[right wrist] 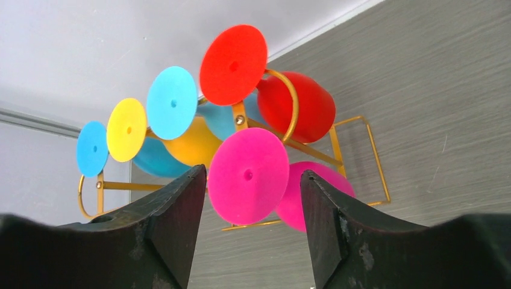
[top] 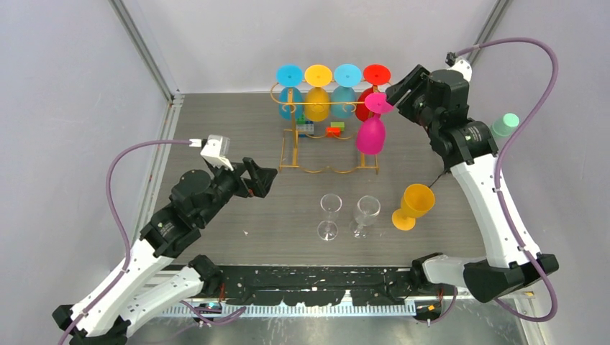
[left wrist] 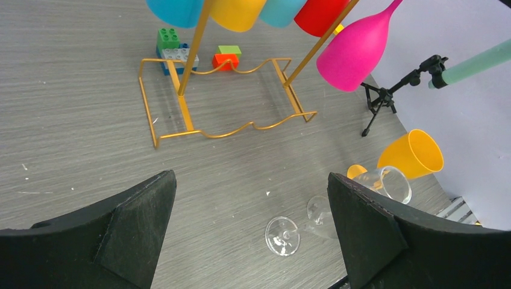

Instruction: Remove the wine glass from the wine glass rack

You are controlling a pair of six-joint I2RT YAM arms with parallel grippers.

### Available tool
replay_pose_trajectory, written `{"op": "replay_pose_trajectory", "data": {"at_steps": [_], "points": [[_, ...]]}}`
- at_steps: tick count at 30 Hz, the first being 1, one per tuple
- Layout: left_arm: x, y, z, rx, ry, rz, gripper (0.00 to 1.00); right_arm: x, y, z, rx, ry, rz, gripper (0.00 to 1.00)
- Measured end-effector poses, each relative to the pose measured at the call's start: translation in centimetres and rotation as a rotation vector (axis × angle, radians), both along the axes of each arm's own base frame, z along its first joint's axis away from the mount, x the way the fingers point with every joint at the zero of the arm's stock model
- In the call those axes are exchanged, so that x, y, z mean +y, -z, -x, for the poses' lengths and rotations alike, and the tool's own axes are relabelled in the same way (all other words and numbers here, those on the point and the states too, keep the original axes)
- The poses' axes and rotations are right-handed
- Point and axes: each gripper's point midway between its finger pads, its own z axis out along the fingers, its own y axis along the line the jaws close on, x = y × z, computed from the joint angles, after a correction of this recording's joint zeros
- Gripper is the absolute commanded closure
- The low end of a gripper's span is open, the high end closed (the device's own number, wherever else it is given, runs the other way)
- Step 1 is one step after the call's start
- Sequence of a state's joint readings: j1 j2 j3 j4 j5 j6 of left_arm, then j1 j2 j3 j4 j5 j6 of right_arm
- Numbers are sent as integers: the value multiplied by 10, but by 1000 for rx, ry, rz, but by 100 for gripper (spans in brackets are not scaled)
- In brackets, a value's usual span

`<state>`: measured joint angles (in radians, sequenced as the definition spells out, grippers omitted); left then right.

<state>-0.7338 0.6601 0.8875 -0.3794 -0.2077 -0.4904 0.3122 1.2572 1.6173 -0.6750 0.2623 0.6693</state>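
The gold wire wine glass rack point(top: 327, 170) stands at the back middle of the table. A blue, a yellow, a light blue and a red glass hang upside down in its back row. A pink wine glass point(top: 370, 136) hangs at its front right corner, foot up. My right gripper point(top: 394, 92) is open just right of the pink foot. In the right wrist view the pink foot point(right wrist: 248, 176) shows between the spread fingers, apart from both, with the rack point(right wrist: 138, 186) behind it. My left gripper point(top: 266, 176) is open and empty over the table, left of the rack point(left wrist: 181, 102). The pink glass point(left wrist: 355, 51) shows at the upper right of the left wrist view.
Two clear glasses point(top: 329, 215) point(top: 365, 215) and an orange glass point(top: 413, 205) stand in front of the rack. Toy bricks point(top: 333, 131) lie just behind the rack's base. A green cup point(top: 507, 123) and a small black tripod point(left wrist: 385, 99) are at the right edge.
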Motion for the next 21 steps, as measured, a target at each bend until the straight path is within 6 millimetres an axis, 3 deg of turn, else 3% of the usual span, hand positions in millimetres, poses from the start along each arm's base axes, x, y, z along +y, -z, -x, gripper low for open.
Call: {"op": "replay_pose_trajectory", "data": {"at_steps": [14,21], "points": [[-3,11,-1,35,-4,16,0,9,52,-25,84,-3,-171,49],[-1,14,0,43,-17,35,0,10,56,-32,70,17,-236,65]]}}
